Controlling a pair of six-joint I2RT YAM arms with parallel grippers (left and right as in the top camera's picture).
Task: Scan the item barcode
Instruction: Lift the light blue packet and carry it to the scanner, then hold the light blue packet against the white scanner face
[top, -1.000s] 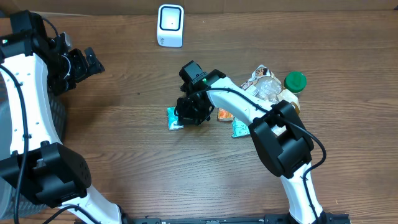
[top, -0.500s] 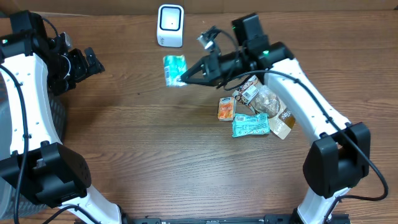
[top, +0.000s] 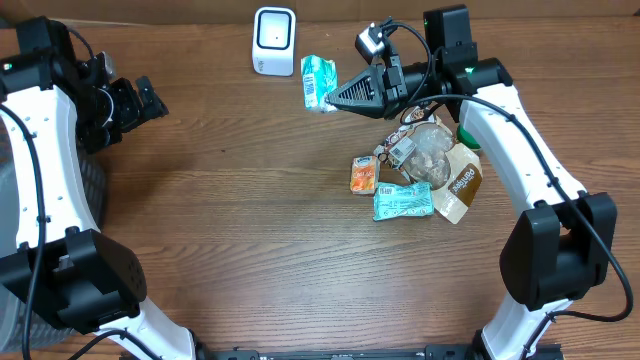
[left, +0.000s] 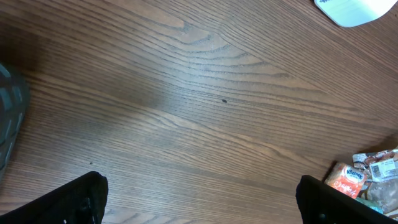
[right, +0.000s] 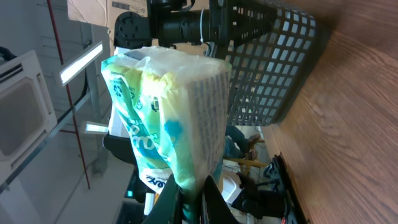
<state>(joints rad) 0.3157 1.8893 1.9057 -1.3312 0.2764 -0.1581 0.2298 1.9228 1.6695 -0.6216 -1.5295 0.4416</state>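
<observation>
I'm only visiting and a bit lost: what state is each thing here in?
Left gripper: open, empty.
Right gripper: shut on the teal packet.
Teal packet: held off the table, near the scanner.
Scanner: upright on the table.
Snack pile: lying loose on the table.

The top edge cuts off the scanner (left: 351, 9).

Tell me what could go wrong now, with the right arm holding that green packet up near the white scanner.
1. The right tool pinches the soft green-and-white plastic packet only by one edge, so it may slip or flop.
2. The packet is off to one side of the white rounded scanner box, not in front of it. I cannot see the barcode, so it may face the wrong way and go unread.
</observation>
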